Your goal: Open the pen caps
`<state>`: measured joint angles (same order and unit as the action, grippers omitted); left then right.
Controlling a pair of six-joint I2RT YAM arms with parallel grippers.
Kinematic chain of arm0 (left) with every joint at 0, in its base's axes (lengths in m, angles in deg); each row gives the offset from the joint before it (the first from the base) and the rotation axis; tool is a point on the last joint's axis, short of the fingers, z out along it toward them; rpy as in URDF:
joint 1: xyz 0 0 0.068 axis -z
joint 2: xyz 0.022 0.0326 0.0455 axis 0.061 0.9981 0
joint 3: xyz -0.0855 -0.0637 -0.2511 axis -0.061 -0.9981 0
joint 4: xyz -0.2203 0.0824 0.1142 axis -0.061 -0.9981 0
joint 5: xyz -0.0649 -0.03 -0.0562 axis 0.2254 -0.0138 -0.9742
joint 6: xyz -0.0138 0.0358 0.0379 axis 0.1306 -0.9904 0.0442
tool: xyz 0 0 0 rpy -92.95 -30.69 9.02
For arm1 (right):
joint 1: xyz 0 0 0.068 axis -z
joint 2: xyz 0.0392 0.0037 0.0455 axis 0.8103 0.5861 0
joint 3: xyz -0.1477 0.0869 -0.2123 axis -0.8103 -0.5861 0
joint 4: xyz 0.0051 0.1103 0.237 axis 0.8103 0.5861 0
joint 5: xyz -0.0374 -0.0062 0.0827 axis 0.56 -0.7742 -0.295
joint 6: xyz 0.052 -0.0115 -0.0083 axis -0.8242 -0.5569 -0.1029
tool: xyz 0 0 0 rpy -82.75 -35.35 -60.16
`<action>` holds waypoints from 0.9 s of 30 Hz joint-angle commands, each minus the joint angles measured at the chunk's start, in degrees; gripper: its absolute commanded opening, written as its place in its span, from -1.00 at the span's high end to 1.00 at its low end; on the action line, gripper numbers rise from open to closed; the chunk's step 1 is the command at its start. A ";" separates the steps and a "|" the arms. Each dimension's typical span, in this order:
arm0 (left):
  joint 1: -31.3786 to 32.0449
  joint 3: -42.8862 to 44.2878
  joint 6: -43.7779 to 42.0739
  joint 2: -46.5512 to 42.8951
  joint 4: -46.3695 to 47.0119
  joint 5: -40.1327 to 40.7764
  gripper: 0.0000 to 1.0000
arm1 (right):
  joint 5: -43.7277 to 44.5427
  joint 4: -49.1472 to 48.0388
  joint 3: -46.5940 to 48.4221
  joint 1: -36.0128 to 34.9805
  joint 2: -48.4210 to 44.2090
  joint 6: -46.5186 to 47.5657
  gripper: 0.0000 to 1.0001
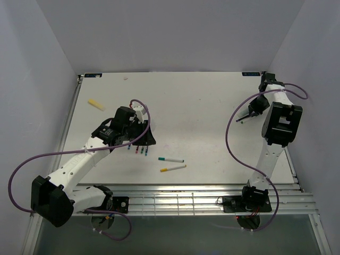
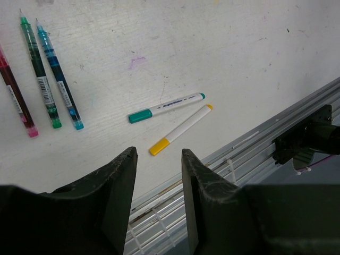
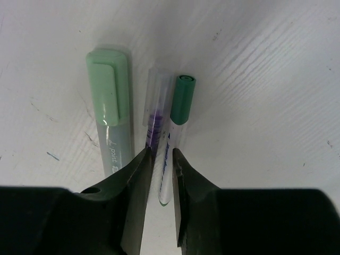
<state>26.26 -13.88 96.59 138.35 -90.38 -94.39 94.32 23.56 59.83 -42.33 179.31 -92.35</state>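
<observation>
My right gripper (image 3: 162,151) is part open around the tail of a slim white pen (image 3: 169,159) with a green cap (image 3: 183,98), low over the table. Beside it lie a clear pen with purple ink (image 3: 154,114) and a pale-green highlighter (image 3: 110,111). My left gripper (image 2: 158,151) hangs open and empty over the left-middle part of the table. Beyond its tips lie a white pen with a green cap (image 2: 140,116) and a white pen with a yellow cap (image 2: 159,146). Three slim dark pens, red (image 2: 16,98), green (image 2: 40,74) and blue (image 2: 58,79), lie to the left.
A yellow highlighter (image 1: 96,104) lies at the far left of the table. A slotted metal rail (image 1: 202,199) runs along the near edge by the arm bases. Purple cables loop off both arms. White walls close in the table on three sides.
</observation>
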 commanded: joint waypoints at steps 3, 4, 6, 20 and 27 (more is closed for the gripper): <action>0.04 0.82 1.50 -0.32 2.45 0.04 0.01 | -0.48 -0.93 2.62 0.43 1.29 -0.37 0.42; 0.04 0.73 1.59 -0.32 2.45 0.04 0.01 | -0.48 -0.93 2.62 0.42 1.55 -0.46 0.42; -0.05 0.73 1.85 -0.32 2.45 0.04 0.01 | -0.48 -0.84 2.44 0.60 1.73 -0.55 0.42; 0.04 0.12 2.38 -0.50 2.45 0.65 0.01 | -1.62 -1.28 2.18 0.60 2.79 -0.99 0.44; 0.04 0.12 2.03 -0.23 2.45 0.48 0.01 | -1.71 -1.72 0.51 0.51 0.68 -0.73 0.45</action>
<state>26.26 -14.06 98.89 138.35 -89.03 -94.19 93.01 22.73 61.06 -42.07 180.65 -92.55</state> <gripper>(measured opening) 0.495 0.277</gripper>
